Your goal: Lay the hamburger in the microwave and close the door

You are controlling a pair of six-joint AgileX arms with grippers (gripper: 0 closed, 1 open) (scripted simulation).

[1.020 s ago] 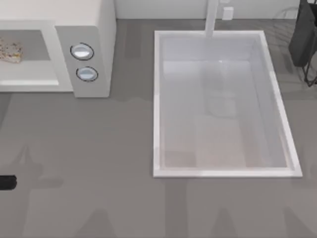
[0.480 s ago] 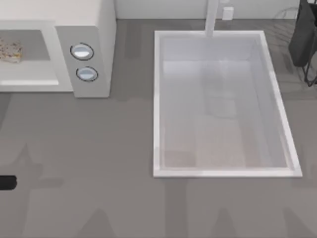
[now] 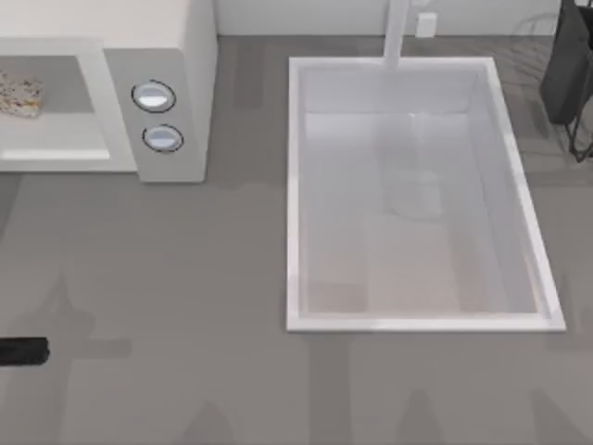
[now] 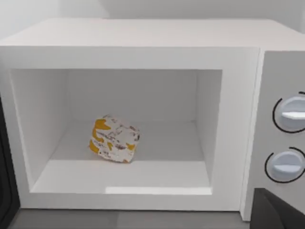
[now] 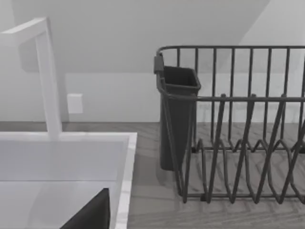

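The off-white microwave (image 3: 176,56) stands at the table's back left, its cavity exposed. The hamburger (image 3: 18,95), a pale speckled lump, lies on the cavity floor (image 4: 114,139), touching no wall. A dark strip (image 4: 5,186) beside the opening looks like the edge of the door, swung open. A black part of my left gripper (image 3: 22,351) pokes in at the table's left edge, well in front of the microwave; a dark corner of it (image 4: 276,212) sits below the two knobs (image 4: 288,143). My right gripper (image 5: 90,214) faces the sink's far right corner.
A big white sink (image 3: 417,320) with a tall faucet (image 5: 50,81) takes up the table's right half. A dark wire dish rack (image 5: 238,143) with a cutlery cup (image 5: 178,114) stands at the back right. Bare grey counter lies between microwave and sink.
The black part of my left gripper at the table's left edge has slid a little toward the front and right. The hamburger has stayed put in the cavity.
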